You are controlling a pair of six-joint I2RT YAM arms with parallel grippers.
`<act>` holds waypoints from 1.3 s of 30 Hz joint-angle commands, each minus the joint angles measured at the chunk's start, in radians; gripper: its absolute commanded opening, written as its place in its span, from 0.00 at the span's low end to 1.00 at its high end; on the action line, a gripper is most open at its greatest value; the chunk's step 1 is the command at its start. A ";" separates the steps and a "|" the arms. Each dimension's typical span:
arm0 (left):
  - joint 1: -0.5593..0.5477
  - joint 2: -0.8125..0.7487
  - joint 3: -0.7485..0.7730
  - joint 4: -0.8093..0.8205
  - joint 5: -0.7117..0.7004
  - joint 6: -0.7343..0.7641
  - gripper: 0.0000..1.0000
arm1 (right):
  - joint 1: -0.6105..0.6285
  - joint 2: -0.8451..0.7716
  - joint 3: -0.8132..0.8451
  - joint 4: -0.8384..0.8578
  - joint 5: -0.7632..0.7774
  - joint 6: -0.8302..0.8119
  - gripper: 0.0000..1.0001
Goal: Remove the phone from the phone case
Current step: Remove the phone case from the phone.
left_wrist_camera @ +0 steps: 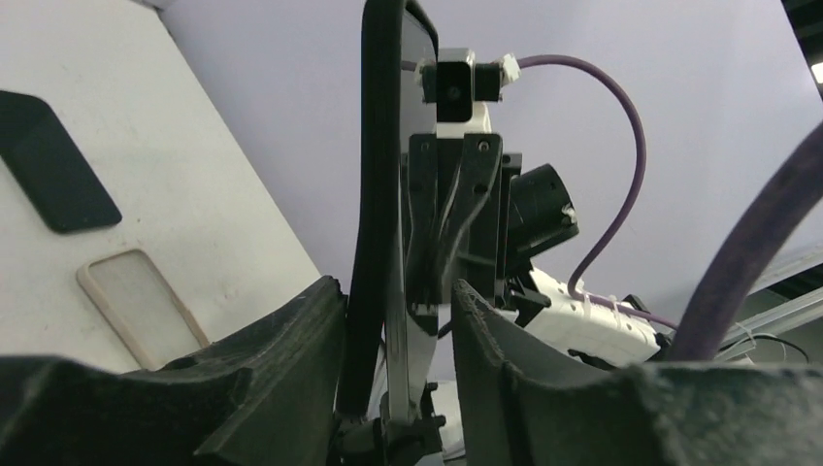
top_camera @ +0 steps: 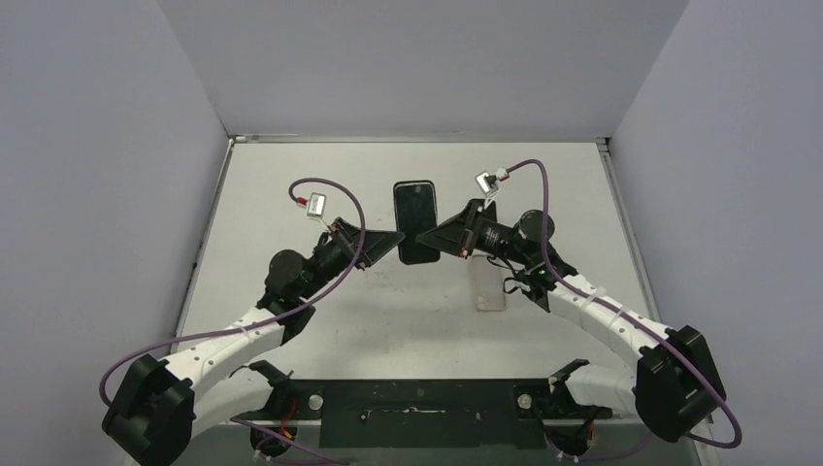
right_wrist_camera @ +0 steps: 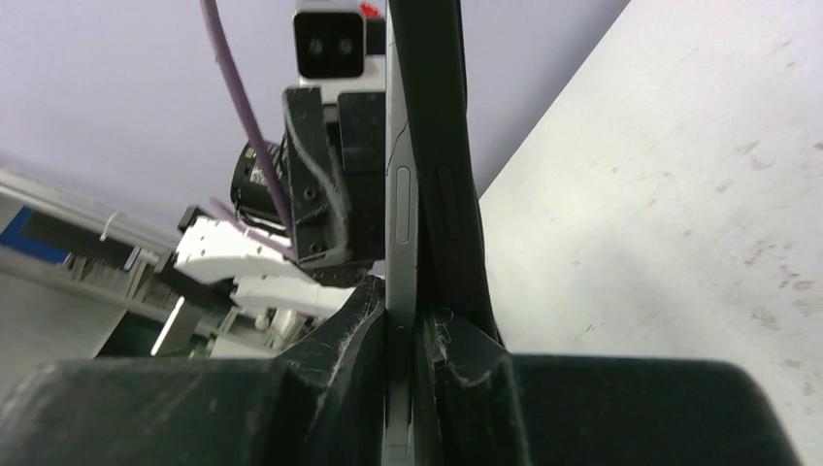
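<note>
A black phone in a black phone case [top_camera: 415, 221] is held above the table between both grippers. My left gripper [top_camera: 392, 240] is opening at its left edge and my right gripper [top_camera: 440, 237] grips its right edge. In the left wrist view the black case [left_wrist_camera: 374, 146] and the silver-edged phone [left_wrist_camera: 406, 223] stand edge-on between the left gripper's [left_wrist_camera: 398, 335] fingers; the case presses the left finger. In the right wrist view my right gripper [right_wrist_camera: 403, 330] is pinched tight on the phone's silver edge [right_wrist_camera: 400, 223]. The case [right_wrist_camera: 442, 126] bows away beside it, outside the finger.
A clear, empty phone case [top_camera: 490, 289] lies flat on the white table right of centre, also in the left wrist view [left_wrist_camera: 141, 306]. A dark flat rectangle [left_wrist_camera: 53, 175] lies on the table beyond it. Grey walls enclose the table on three sides.
</note>
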 commanded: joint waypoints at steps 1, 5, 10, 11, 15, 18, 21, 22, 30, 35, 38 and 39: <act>0.091 -0.069 -0.011 -0.068 0.169 0.045 0.46 | -0.056 -0.039 0.060 0.091 0.079 -0.004 0.00; 0.130 -0.095 -0.009 -0.134 0.212 0.098 0.50 | -0.071 -0.039 0.068 0.090 0.050 0.012 0.00; 0.132 -0.084 0.015 -0.228 0.230 0.172 0.53 | -0.072 -0.031 0.084 0.096 0.026 0.026 0.00; 0.132 -0.079 0.021 -0.240 0.231 0.182 0.53 | -0.072 -0.031 0.087 0.095 0.023 0.026 0.00; 0.132 -0.052 0.041 -0.262 0.240 0.218 0.54 | -0.071 -0.029 0.099 0.091 0.009 0.025 0.00; 0.131 -0.036 0.052 -0.254 0.252 0.223 0.54 | -0.070 -0.034 0.096 0.089 0.007 0.027 0.00; 0.131 -0.023 0.060 -0.214 0.271 0.218 0.53 | -0.068 -0.047 0.087 0.082 0.009 0.025 0.00; 0.130 -0.021 0.061 -0.200 0.282 0.217 0.53 | -0.067 -0.052 0.084 0.077 0.011 0.023 0.00; 0.129 -0.020 0.050 -0.125 0.325 0.203 0.59 | -0.060 -0.077 0.072 0.053 0.020 0.012 0.00; 0.126 0.016 0.071 -0.090 0.331 0.194 0.59 | -0.049 -0.073 0.077 0.050 0.017 0.008 0.00; 0.122 0.042 0.096 -0.067 0.341 0.192 0.59 | -0.040 -0.069 0.077 0.049 0.017 0.005 0.00; 0.121 0.050 0.103 -0.064 0.341 0.194 0.59 | -0.037 -0.068 0.077 0.048 0.017 0.004 0.00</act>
